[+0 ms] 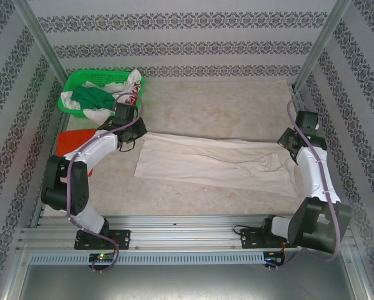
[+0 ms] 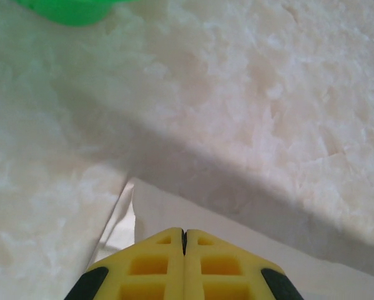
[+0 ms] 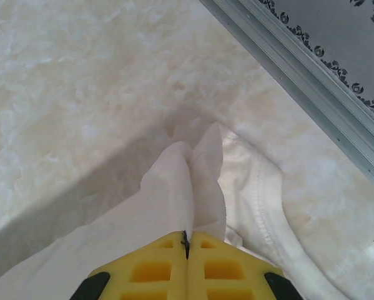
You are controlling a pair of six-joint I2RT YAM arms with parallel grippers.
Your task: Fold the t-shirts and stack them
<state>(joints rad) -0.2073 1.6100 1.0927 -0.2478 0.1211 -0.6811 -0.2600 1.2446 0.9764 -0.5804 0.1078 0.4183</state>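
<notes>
Left pincer [image 2: 184, 232]: my yellow fingers are pressed together with no gap, their tips over the far left corner of the large cream-white cloth t-shirt [image 2: 168, 209]. I cannot tell whether that corner is nipped between them. From above, this pincer [image 1: 132, 128] sits at the shirt's left end, near the green plastic mesh basket [image 1: 80, 76].

Right pincer [image 3: 185, 234]: my fingers are closed on a raised fold of the same shirt [image 3: 174, 187], which climbs in a ridge to the seam between them. A stitched hem curves away just to the right. From above, this pincer [image 1: 286, 140] stands at the shirt's right end.

Edges and room: the cream-white t-shirt [image 1: 218, 164] lies stretched as a long band across the pale mottled desk [image 1: 205, 106], from one pincer to the other. Bare desk runs from its far edge to the patterned back wall [image 1: 174, 25]. A narrower strip separates its near edge from the metal rail [image 1: 187, 228] carrying my bases. The right end lies close to the grey side frame rail [image 3: 286, 69].

The basket holds crumpled green and white cloth [image 1: 90, 97] and fills the far left corner. The plain orange-red t-shirt [image 1: 71, 140] lies at the left edge, just nearer than the basket, partly hidden by my left arm.
</notes>
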